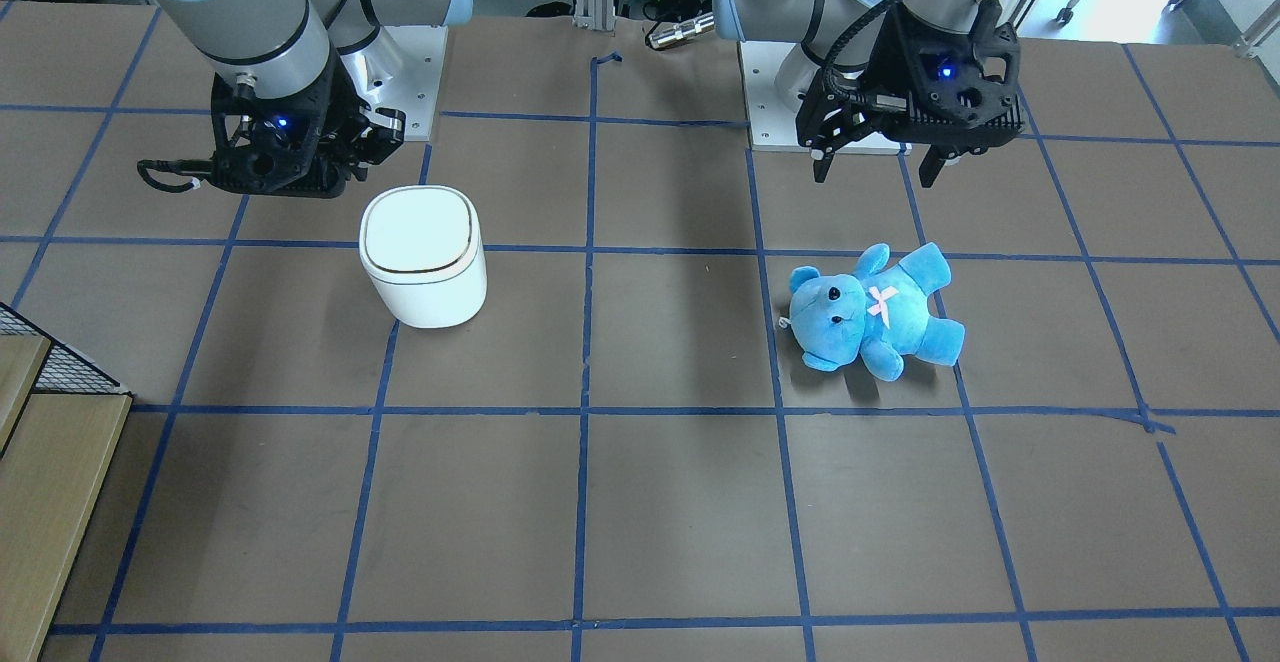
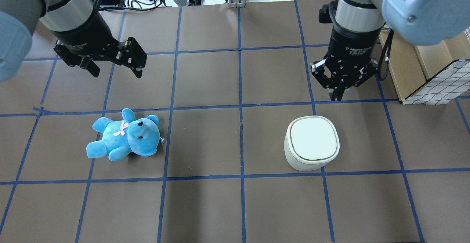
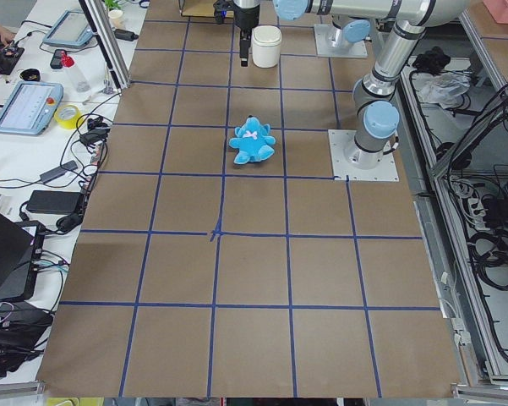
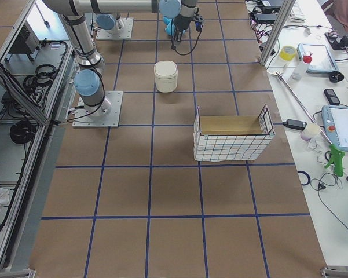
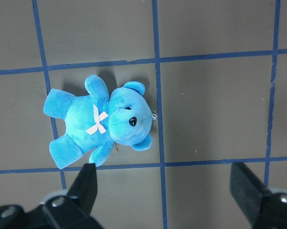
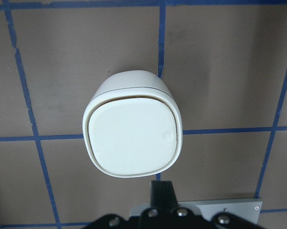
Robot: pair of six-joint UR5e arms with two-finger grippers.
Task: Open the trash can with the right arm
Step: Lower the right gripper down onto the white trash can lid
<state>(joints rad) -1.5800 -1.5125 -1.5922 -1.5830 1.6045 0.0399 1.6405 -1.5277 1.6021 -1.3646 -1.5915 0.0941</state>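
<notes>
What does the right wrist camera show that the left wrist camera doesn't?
Only the right wrist camera shows the white trash can, lid closed, just ahead of the shut right gripper. Only the left wrist camera shows the blue teddy bear lying face up, just beyond the wide-open left gripper. Both show the brown table marked with blue lines.

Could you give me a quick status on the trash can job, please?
Status: right gripper shut, raised clear of trash can. Its lid closed, nothing on it. Also left gripper open near teddy bear, well away from can.
</notes>
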